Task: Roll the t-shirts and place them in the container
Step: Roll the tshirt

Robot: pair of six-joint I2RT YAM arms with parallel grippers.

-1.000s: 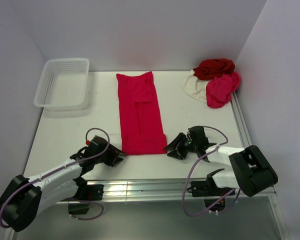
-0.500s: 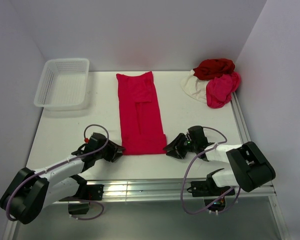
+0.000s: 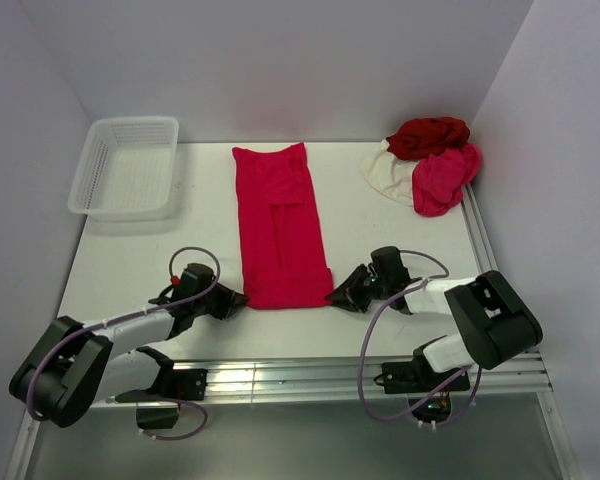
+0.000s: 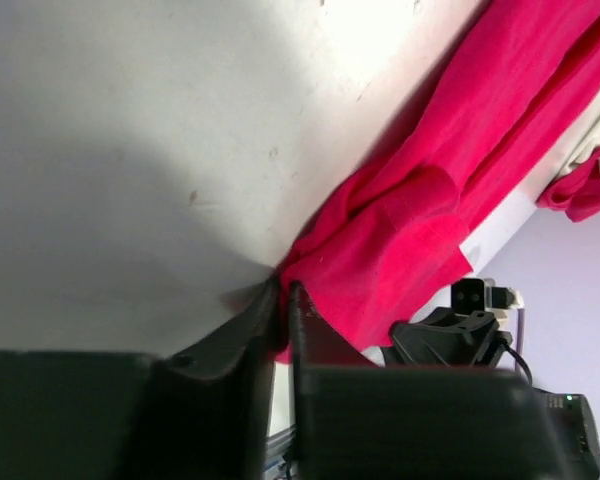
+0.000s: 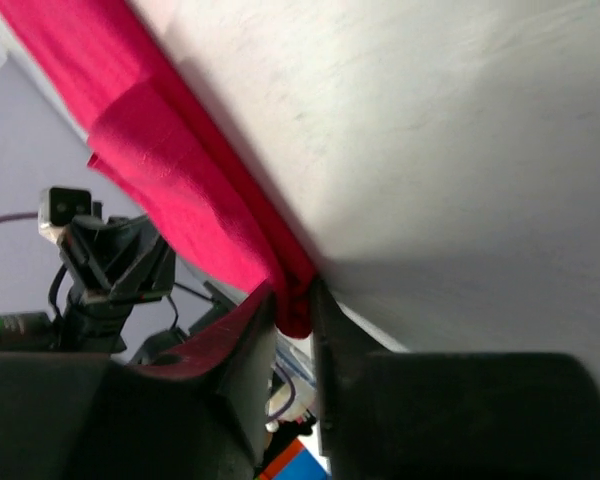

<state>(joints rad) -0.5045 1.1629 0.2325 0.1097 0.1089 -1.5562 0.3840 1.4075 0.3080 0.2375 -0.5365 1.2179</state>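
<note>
**Subject.** One bright crimson red cloth t-shirt (image 3: 280, 225), folded to a long narrow strip, lies flat down the middle of the white table (image 3: 400, 240), its near hem toward the arm bases. A loose heap of dark red, pink and cream white t-shirts (image 3: 428, 160) sits at the far right corner, well apart. A white plastic mesh basket (image 3: 125, 165) stands at the far left.

**End effectors.** The left gripper (image 4: 282, 290) is low on the table at the near left corner of the hem. Its jaws are drawn almost together, with the corner cloth between the tips. The right gripper (image 5: 292, 300) is at the near right corner, pinched on a fold of the hem (red cloth shows plainly between its fingers).

**Step, as judged.** Both hem corners are being grasped to continue the first roll; one turn of cloth is made already.

**Next move.** It calls for lifting both corners together and tucking them over, away from the bases, level and in step. An uneven pull would likely skew the strip.
</note>
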